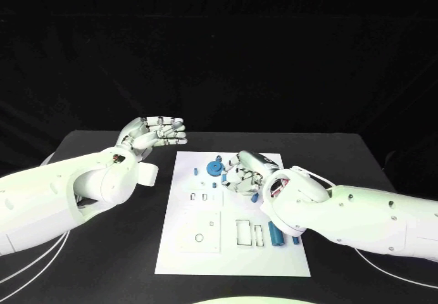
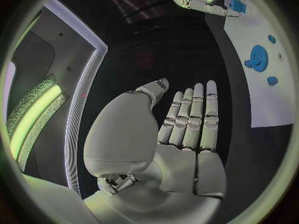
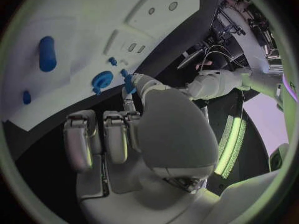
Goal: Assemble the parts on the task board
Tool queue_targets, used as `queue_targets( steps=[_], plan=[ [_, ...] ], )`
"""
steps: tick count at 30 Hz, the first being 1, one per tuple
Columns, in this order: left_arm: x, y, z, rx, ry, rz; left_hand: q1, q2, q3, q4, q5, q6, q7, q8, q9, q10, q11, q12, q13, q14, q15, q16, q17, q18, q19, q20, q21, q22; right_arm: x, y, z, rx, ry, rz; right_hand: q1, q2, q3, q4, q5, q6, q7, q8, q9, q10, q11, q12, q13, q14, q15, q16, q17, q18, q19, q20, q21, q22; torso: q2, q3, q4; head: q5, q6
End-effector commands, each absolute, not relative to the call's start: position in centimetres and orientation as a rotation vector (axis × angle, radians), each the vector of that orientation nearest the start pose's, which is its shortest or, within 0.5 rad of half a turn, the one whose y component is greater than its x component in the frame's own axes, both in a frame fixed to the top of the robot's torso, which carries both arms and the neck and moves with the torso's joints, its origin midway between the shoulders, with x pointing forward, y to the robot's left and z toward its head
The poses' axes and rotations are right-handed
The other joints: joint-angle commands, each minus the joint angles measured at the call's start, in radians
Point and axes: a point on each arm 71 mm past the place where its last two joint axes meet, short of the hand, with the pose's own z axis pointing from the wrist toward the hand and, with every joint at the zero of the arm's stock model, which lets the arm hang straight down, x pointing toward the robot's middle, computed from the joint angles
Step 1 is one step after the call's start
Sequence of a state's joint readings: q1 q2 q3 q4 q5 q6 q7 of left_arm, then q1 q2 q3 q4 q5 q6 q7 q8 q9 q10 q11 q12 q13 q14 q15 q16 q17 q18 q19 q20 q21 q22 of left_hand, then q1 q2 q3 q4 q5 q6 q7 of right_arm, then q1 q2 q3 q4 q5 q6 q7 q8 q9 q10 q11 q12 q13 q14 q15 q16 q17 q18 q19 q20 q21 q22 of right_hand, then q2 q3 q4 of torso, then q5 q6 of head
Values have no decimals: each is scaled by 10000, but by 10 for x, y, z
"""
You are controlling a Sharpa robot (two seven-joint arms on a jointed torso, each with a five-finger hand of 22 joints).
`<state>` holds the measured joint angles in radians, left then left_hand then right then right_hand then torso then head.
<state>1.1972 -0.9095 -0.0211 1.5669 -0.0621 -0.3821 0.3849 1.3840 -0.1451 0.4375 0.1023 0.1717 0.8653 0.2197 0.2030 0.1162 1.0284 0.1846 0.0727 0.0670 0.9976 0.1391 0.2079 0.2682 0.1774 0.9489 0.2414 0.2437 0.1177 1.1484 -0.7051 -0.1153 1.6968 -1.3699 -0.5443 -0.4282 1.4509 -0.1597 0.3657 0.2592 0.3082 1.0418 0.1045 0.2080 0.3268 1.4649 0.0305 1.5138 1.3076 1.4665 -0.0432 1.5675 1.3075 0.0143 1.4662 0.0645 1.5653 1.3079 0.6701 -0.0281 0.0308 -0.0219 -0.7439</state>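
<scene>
Looking down from the head view, the task board is seen lying in the middle of the black worktop, and the right hand is poised over its far half, close beside the round blue part. A small blue piece is seen just beside this hand, but whether it is held cannot be told from above. The long blue part lies nearer the robot, its long axis running away from the robot along the board, close against the right forearm. The left hand is held off the board's far left corner, its fingers held out nearly straight and holding nothing, so the right hand is judged much the nearer to every part.

From the left wrist view, the left hand is shown with its fingers pressed together side by side and nothing in them; the board lies beyond the fingertips and to one side, with the round blue part on it.

From the right wrist view, a small blue part is seen pinched at the tip of the right hand, just beside the round blue part, the other fingers being folded down. The socket it is meant for is hidden behind the fingers, and the long blue part lies well apart.
</scene>
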Motion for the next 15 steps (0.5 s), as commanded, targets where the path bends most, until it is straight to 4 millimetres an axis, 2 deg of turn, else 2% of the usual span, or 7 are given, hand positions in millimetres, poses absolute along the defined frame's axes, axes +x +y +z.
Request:
queue_targets(
  steps=[1, 9, 15],
  plan=[
    [484, 231, -168, -10614, 13865, -14677, -47, -77, 88, 18, -8, 70, 212, 45, 8, 116, -15, 7, 19, 135, -35, 78, 63, 52, 27, -21, 88, 39, 425, -101, -217, 722, 17190, 6987, -74, 8, 81, -4, 34, 84, -40, 450, 367, 666, -78, 18, 2168, 1043, -39, 33, 2633, -143, 1046, -49, 55, 2629, 16, 7, 9, 26, -35],
    [483, 231, -168, -10602, 13939, -14601, -149, -143, 225, -12, -16, 119, 165, 68, 9, 307, -95, 81, 26, 501, -171, 481, 397, 50, 283, -165, 426, 203, 422, -85, -230, 466, 17302, 7043, -218, -57, 81, 35, -38, 44, -28, 482, 389, 655, -69, -1, 2155, 1043, -20, 33, 2633, -143, 1046, -33, 55, 2629, 15, 16, 28, 76, -125],
    [482, 231, -168, -10565, 13979, -14577, -237, -197, 346, -79, -22, 172, 91, 92, 13, 502, -209, 193, 27, 817, -382, 1708, 1175, 15, 577, -421, 1197, 654, 422, -78, -237, 339, 17298, 6975, -341, -118, 73, 75, -96, 14, -16, 506, 402, 661, -60, 6, 2163, 1043, -8, 33, 2633, -143, 1046, -21, 55, 2629, 17, 10, 16, 101, -153]
  ],
)
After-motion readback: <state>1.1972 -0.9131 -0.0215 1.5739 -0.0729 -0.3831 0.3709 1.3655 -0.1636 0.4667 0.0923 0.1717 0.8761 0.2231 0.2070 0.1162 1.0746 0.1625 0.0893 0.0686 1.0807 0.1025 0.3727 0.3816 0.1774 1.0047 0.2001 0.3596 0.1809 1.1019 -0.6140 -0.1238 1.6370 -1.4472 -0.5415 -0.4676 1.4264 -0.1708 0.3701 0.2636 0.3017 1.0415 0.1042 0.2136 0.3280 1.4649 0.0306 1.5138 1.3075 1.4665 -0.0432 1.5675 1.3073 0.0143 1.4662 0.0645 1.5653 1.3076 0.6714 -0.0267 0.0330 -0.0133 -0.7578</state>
